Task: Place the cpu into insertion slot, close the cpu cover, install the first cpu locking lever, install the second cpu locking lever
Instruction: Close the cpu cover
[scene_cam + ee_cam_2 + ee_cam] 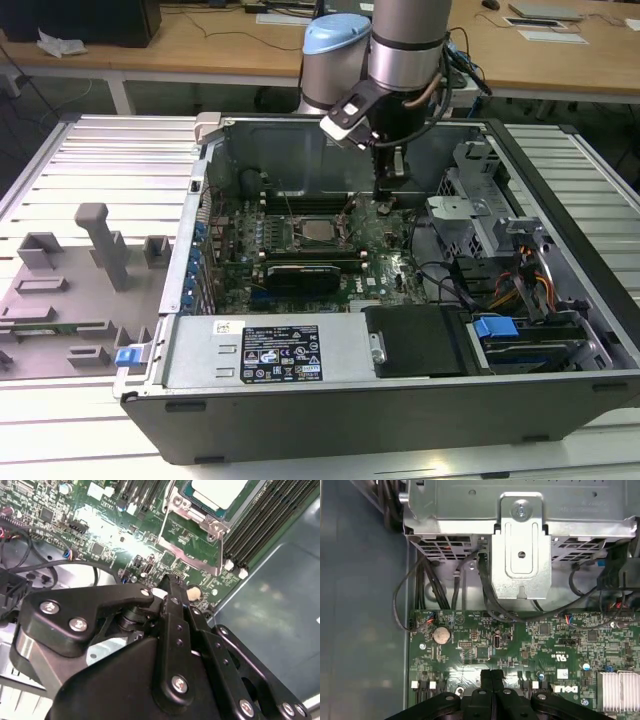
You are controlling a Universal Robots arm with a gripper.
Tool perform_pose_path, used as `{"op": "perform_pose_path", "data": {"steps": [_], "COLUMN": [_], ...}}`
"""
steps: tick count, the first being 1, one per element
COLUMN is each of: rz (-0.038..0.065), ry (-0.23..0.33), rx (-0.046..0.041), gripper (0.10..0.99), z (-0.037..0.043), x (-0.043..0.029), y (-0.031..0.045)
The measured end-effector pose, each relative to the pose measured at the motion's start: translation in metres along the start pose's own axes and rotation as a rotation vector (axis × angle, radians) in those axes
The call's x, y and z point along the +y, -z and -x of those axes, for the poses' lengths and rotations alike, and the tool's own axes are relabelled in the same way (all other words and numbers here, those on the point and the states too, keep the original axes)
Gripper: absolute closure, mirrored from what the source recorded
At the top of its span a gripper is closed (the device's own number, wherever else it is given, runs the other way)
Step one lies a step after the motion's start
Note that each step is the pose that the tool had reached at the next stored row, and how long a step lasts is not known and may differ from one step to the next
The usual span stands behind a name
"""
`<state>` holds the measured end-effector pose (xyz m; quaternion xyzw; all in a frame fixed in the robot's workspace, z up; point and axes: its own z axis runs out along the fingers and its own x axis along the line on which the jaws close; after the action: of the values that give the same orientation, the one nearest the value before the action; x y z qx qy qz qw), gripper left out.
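Gripper fingers pressed shut, holding nothing, tips low over mobo, near cpu on the exterior view's right, cpu flat in insertion slot, silver top up, black mem slots just beside cpu.

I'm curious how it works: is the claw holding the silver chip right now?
No, the cpu lies on the green board, apart from the shut claw.
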<state>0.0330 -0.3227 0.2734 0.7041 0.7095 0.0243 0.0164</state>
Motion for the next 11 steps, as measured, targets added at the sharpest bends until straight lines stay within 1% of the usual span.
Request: {"op": "perform_pose_path", "data": {"steps": [2, 10, 11], "rz": [-0.012, -0.012, -0.012], "ry": [0.0, 0.0, 0.0], "rx": [0.0002, 0.0003, 0.0], "gripper": [0.98, 0.98, 0.98], "z": [0.0001, -0.0002, -0.0041], "x": [0.001, 0.0009, 0.001], "y": [-0.0053, -0.0057, -0.0063]}}
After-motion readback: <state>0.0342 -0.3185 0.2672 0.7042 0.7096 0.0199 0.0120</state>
